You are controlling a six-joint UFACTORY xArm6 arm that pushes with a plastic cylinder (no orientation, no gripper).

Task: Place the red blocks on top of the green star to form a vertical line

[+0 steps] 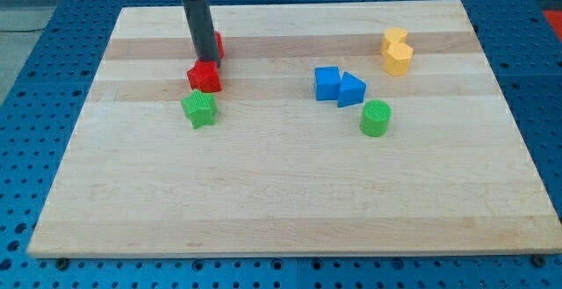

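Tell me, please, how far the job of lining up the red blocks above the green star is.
Partly done. One red block already sits just above the green star, toward the view's top, almost touching it. In hand: my tip is right behind that block. Left: the second red block, half hidden behind the rod, lies slightly toward the view's right and needs aligning.

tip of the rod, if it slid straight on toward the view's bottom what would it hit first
My tip sits just above the red block, so it would likely meet that first, with the green star right behind it. The second red block is beside the rod, out of that line.
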